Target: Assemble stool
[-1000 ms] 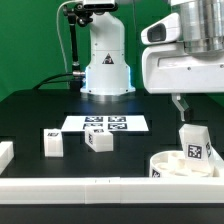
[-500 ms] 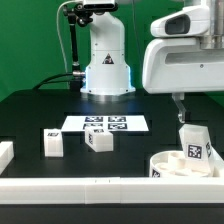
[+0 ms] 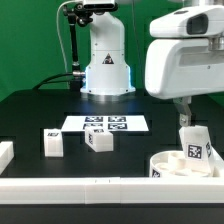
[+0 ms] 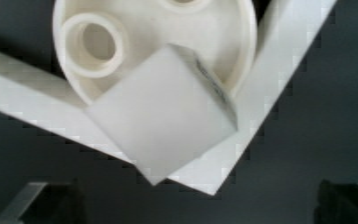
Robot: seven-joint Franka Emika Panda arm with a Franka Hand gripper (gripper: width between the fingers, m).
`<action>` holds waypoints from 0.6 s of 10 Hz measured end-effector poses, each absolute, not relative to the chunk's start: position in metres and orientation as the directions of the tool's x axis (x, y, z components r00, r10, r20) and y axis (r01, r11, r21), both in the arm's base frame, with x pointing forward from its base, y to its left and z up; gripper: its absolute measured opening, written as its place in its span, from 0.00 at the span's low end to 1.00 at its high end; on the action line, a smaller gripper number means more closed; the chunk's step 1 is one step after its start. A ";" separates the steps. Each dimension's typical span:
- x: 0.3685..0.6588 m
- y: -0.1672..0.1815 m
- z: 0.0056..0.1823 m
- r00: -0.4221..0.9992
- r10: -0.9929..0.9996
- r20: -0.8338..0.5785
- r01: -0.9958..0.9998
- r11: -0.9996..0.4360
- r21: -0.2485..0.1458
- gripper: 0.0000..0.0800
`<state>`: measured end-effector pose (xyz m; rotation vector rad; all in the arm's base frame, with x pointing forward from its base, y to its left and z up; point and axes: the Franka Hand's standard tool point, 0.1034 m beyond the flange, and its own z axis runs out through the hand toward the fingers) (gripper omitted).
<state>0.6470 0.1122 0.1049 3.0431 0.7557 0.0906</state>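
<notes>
The round white seat lies flat at the exterior view's lower right, in the corner of the white rails. One white tagged leg stands upright on it. In the wrist view the seat shows its holes and the leg fills the middle. My gripper hangs just above that leg, open and empty. Its fingers stand wide apart on either side of the wrist view, clear of the leg. Two more legs lie loose on the black table at the exterior view's left.
The marker board lies flat behind the two loose legs. A long white rail runs along the front edge and another piece sits at the left. The arm's base stands at the back.
My hand has turned above the standing leg. The legs and seat have not moved.
</notes>
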 end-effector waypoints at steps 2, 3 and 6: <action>0.645 0.110 0.099 0.739 0.672 0.033 0.671 -0.740 0.035 0.81; 0.644 0.110 0.095 0.669 0.743 0.021 0.742 -0.669 0.040 0.81; 0.641 0.113 0.086 0.636 0.772 0.009 0.771 -0.636 0.039 0.81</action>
